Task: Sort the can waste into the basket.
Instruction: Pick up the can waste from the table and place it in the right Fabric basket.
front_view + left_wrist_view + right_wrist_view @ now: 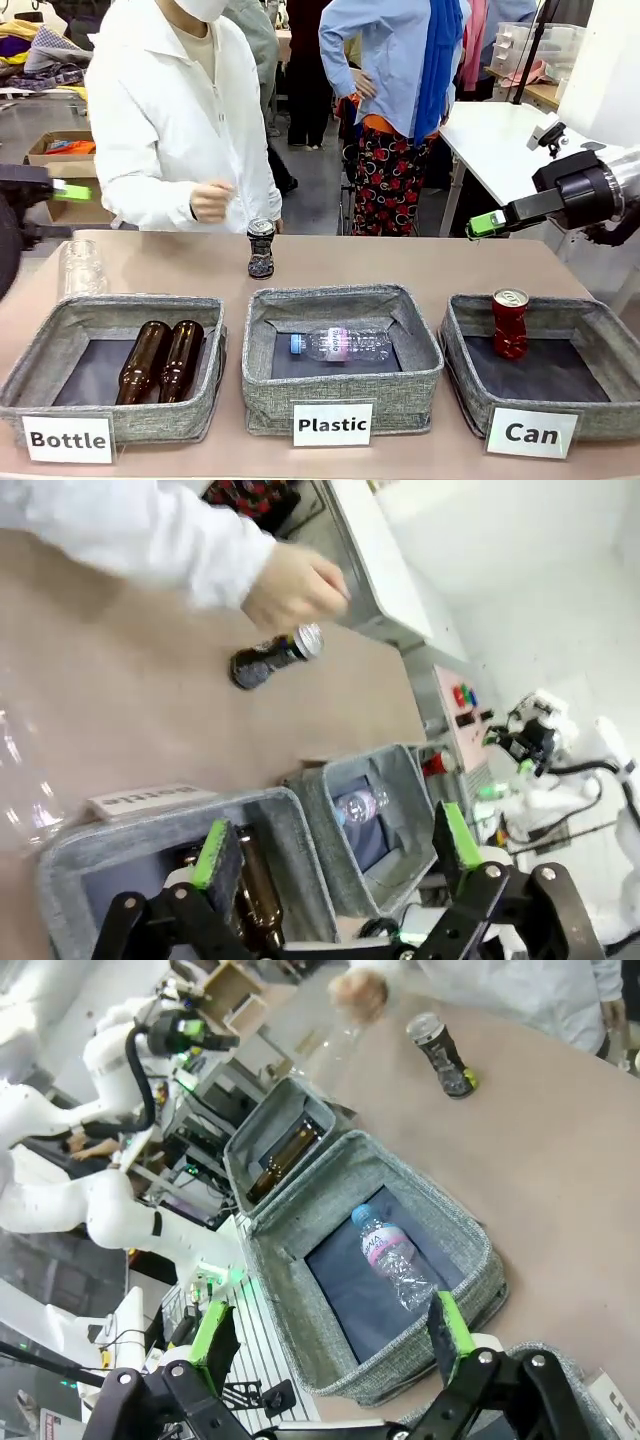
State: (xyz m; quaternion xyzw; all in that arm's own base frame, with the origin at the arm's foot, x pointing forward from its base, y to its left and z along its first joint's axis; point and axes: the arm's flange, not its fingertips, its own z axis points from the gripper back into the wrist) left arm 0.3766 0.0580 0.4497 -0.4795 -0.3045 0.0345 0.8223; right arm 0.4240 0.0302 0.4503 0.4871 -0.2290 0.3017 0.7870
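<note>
- Cans, first item: the red can [509, 322] stands upright inside the "Can" basket [610, 418]. It is on the dark lining toward 11 o'clock of the floor, close to the far wall. The body is dented and the top is silver.
- Cans, second item: the black can [260, 248] stands upright on the desk [400, 265], outside every basket. It is at 11 o'clock from the "Plastic" basket [340, 298], near the far edge.
- Person's hand [211, 201]: loosely closed, at 11 o'clock above the black can and apart from it in the front view.
- Basket row: the "Can" basket sits at 3 o'clock of the "Plastic" basket. The "Bottle" basket [120, 303] sits at 9 o'clock of it. All three labels face the robot.
- Other contents: one clear plastic bottle [340, 345] lies on its side in the "Plastic" basket. Two brown bottles [160, 360] lie side by side, touching, in the "Bottle" basket. A clear glass container [80, 268] stands on the desk at 11 o'clock of that basket.
- Left gripper [336, 845]: fingers spread wide with nothing between them. It is raised over the "Bottle" basket in its wrist view.
- Right gripper [332, 1332]: fingers spread wide and empty. In the front view it is raised above the desk at 12 o'clock of the "Can" basket, well apart from both cans.
</note>
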